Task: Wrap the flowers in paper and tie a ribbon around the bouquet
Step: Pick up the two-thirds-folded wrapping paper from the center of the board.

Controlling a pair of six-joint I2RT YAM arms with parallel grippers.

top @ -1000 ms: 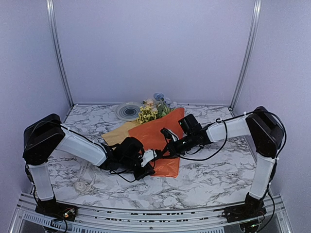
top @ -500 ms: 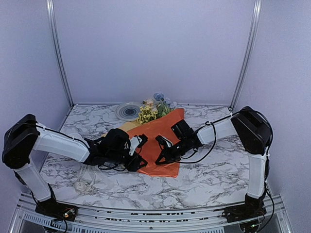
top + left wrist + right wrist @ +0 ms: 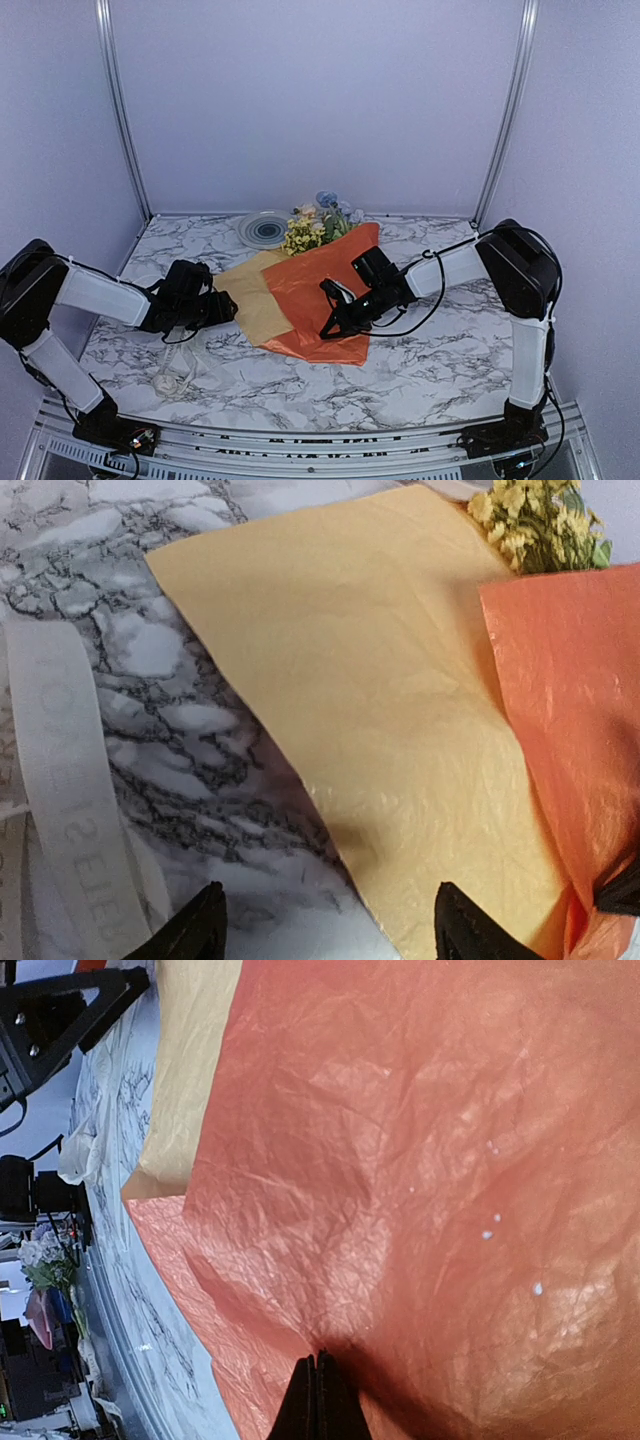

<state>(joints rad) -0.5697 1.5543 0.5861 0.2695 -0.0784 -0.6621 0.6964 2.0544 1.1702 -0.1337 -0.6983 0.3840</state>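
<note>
1. The paper (image 3: pixel 310 280) is laid across the middle of the table (image 3: pixel 440 370), orange face up. A pale yellow flap is turned out on its left side.
2. The flowers (image 3: pixel 306 234) are located at the far end of the paper. The stems are covered by the orange layer, and only the blossoms are exposed.
3. The left gripper (image 3: pixel 228 305) is held low over the table, just left of the pale flap. Its fingers are spread wide, and nothing is held between them.
4. In the left wrist view, the left edge of the flap is seen below the gap between the fingers, toward the right-hand one. Contact with the paper cannot be determined.
5. The ribbon (image 3: pixel 65 780) is laid flat on the table on the near side of the left gripper, apart from the paper. Faint lettering is printed along it.
6. The right gripper (image 3: pixel 328 326) is set on the orange layer, near the near end of the paper. Its fingers are pressed together.
7. In the right wrist view, the closed tips are seen against the crinkled orange surface, and creases are drawn toward them. Whether a fold is pinched cannot be determined.
8. The two grippers are placed on opposite sides of the paper, well apart.
</note>
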